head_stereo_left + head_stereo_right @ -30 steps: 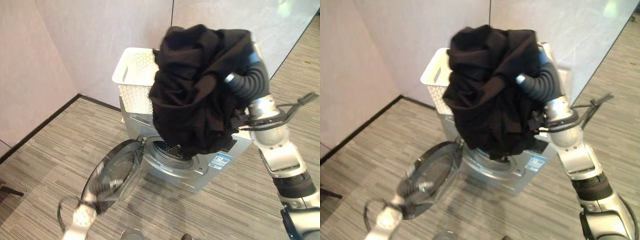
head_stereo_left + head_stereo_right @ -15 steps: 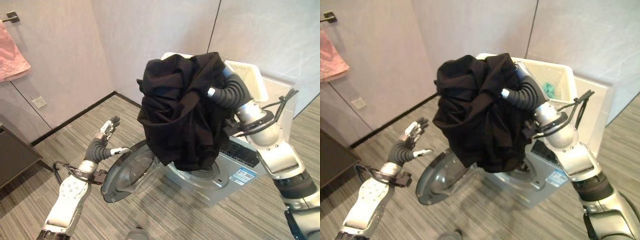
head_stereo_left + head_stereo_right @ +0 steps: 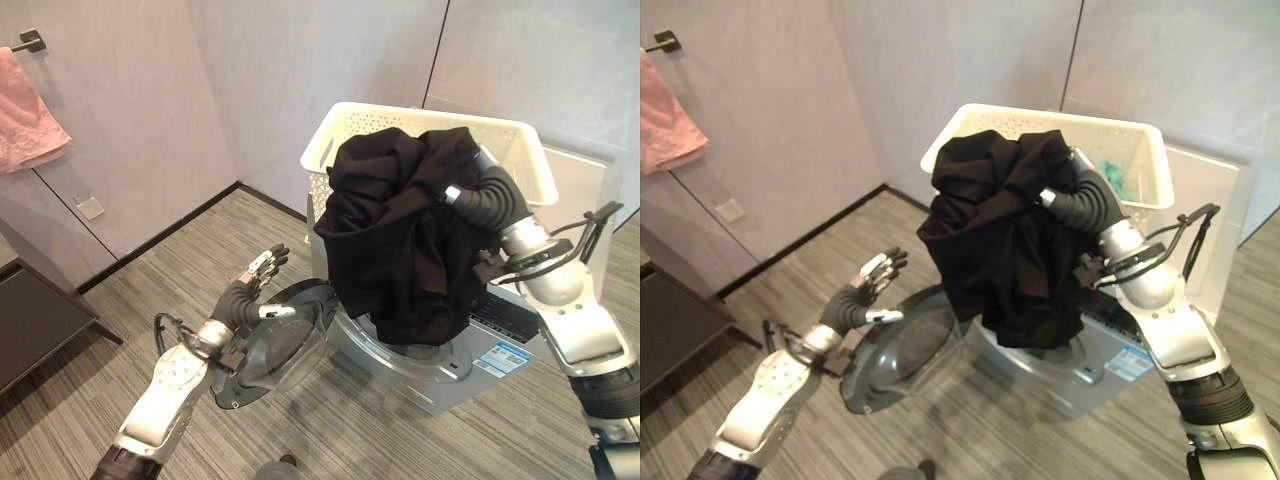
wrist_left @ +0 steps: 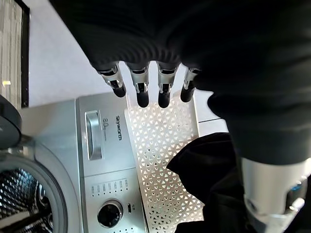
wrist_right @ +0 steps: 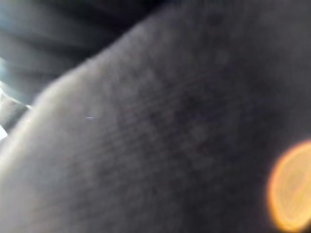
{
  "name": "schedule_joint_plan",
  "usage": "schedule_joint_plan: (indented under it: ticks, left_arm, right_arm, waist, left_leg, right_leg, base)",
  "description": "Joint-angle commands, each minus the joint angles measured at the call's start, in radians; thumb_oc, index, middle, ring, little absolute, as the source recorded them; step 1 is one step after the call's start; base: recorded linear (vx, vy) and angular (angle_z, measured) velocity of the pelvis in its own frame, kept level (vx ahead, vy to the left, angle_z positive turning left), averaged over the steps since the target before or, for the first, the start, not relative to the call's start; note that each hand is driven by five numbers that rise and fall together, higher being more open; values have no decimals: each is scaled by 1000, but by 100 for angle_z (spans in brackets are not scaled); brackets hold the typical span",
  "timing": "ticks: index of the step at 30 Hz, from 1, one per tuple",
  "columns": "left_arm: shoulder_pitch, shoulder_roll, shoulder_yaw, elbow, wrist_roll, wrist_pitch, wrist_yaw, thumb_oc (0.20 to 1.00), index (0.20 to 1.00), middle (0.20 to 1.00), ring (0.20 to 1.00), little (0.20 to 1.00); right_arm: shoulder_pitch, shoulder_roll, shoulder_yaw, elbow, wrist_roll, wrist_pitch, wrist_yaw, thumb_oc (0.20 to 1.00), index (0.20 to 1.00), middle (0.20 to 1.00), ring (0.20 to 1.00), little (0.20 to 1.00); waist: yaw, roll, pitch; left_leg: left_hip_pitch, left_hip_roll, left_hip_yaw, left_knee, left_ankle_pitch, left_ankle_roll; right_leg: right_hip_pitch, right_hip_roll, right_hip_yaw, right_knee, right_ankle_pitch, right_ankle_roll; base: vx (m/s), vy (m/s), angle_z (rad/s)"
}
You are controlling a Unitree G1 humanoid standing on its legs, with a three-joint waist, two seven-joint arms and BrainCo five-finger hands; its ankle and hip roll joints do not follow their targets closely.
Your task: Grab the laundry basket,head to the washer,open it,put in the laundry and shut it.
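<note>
Laundry — black bundle (image 3: 400, 240) hangs over the right hand (image 3: 1072, 172), fingers buried in cloth, grip unreadable — above the washer (image 3: 500, 345) opening, before the white basket (image 3: 520, 150) on top. Left hand (image 3: 258, 275) open, fingers straight, beside the open door (image 3: 275, 345).

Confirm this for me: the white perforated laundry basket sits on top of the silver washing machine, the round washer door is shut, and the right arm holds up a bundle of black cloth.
Wrong on the door. The round washer door hangs open, swung out beside the open left hand, as the left eye view shows. The white perforated laundry basket does sit on the silver washing machine, and the right arm does hold up the bundle of black cloth.
</note>
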Motion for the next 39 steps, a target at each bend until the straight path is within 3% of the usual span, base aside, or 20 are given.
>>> schedule_joint_plan:
  ticks: [1, 2, 7, 20, 31, 33, 39]
  left_arm:
    - [-107, 0, -55, 40, 0, -15, 9, 1000, 1000, 1000, 1000, 1000]
    - [-152, -31, -78, 79, 1, -9, 24, 1000, 1000, 1000, 1000, 1000]
    - [-240, -51, -105, 116, -19, -8, 45, 1000, 1000, 1000, 1000, 1000]
    - [-495, -90, -221, 181, 72, -51, 87, 1000, 1000, 1000, 1000, 1000]
    - [-536, -126, -256, 209, 59, -63, 104, 1000, 1000, 1000, 1000, 1000]
    - [-522, -111, -245, 201, 59, -62, 99, 1000, 1000, 1000, 1000, 1000]
    - [-332, 59, -150, 46, 34, -41, -1, 1000, 1000, 1000, 1000, 1000]
  right_arm:
    - [-93, 4, -15, 1, 15, -7, -44, 200, 200, 200, 200, 200]
    - [-116, 46, 11, 5, 17, -6, -48, 200, 200, 200, 200, 200]
    - [-133, 93, 41, 2, 41, -5, -43, 200, 200, 200, 200, 200]
    - [-125, 149, 80, -1, 57, -13, -27, 200, 200, 200, 200, 200]
    - [-133, 182, 108, -2, 59, -12, -34, 200, 200, 200, 200, 200]
    - [-127, 176, 101, -2, 58, -12, -31, 200, 200, 200, 200, 200]
    - [-97, 109, 36, -14, 78, -9, -3, 200, 200, 200, 200, 200]
  waist:
    - [-19, -34, -57]
    - [-26, -36, -55]
    - [-28, -44, -52]
    - [-49, -48, -46]
    - [-55, -33, -42]
    - [-54, -30, -42]
    - [-25, -22, -44]
  left_leg:
    - [-83, 9, 102, -79, 107, -2]
    - [-79, 12, 112, -86, 107, 1]
    - [-71, 19, 137, -96, 110, 3]
    - [-67, 23, 150, -99, 114, -5]
    - [-66, 9, 151, -104, 112, -2]
    - [-66, 7, 151, -104, 111, -1]
    - [-73, -2, 144, -102, 105, 6]
  right_leg:
    - [81, 24, 41, 39, -201, 7]
    - [74, 21, 50, 37, -198, 10]
    - [65, 22, 59, 38, -191, 14]
    - [61, 29, 57, 42, -191, 16]
    - [64, 16, 34, 49, -192, 20]
    - [63, 14, 31, 51, -193, 21]
    - [57, 7, 26, 51, -188, 25]
  base:
    - [0, 0, 0]
    - [18, 13, -4]
    - [11, 6, -10]
    - [1, 0, -4]
    - [11, 1, 2]
    - [22, 5, 1]
    - [20, 9, 1]
